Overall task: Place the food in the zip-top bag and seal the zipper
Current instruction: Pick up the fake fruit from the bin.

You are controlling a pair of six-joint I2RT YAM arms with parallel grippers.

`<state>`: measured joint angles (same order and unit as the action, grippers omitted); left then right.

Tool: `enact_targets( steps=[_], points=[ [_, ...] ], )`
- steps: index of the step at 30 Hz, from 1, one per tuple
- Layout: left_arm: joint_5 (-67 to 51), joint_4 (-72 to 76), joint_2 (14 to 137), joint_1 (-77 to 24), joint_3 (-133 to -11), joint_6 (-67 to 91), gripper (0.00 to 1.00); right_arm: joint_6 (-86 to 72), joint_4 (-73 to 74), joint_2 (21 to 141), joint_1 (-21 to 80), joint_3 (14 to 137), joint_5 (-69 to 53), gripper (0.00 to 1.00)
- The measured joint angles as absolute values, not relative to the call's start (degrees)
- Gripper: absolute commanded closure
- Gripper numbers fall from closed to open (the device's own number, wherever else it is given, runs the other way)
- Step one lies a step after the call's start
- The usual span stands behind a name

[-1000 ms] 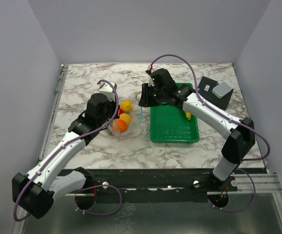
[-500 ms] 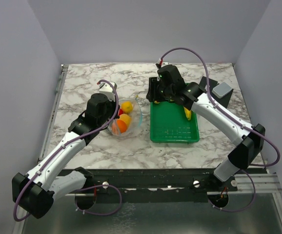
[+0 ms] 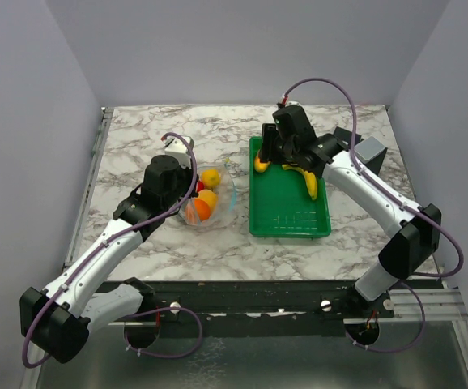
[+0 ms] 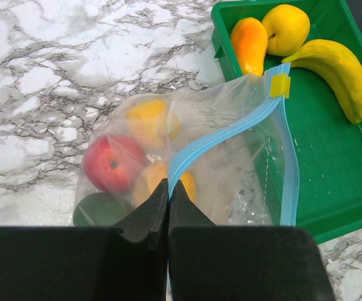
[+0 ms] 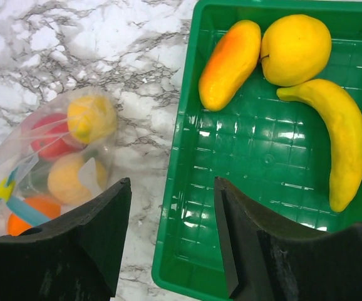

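Observation:
The clear zip-top bag [image 3: 211, 198] lies on the marble left of the green tray [image 3: 289, 219]. It holds a red fruit [image 4: 111, 164], a dark green one [image 4: 96, 210] and several orange-yellow ones. My left gripper [image 4: 168, 188] is shut on the bag's light blue zipper [image 4: 222, 132]; a yellow slider [image 4: 280, 85] sits at its far end. My right gripper [image 5: 171, 207] is open and empty above the tray's left rim. In the tray lie an orange oblong fruit [image 5: 229, 63], a round yellow fruit [image 5: 295, 49] and a banana [image 5: 344, 141].
A black pad with a grey block [image 3: 369, 149] lies at the table's back right corner. Purple walls enclose the table on three sides.
My right gripper has let go of the bag's mouth and moved right and back over the green tray. The bag's mouth has dropped back. The left arm has held still.

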<state>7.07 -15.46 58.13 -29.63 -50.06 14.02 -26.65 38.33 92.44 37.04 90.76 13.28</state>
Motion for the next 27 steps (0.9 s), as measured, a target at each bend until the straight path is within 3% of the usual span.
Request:
enact_targets(
  steps=[7, 27],
  points=[
    [7.16, -15.46, 58.11, -29.63, -50.06, 14.02, 1.0, -28.71, 35.64, 95.72, 35.55, 88.66, 13.17, 0.23],
    [7.16, -15.51, 57.1, -29.63, -49.67, 14.04, 1.0, -44.6, 28.97, 105.14, 31.05, 88.01, 12.78, 0.24]
  ],
)
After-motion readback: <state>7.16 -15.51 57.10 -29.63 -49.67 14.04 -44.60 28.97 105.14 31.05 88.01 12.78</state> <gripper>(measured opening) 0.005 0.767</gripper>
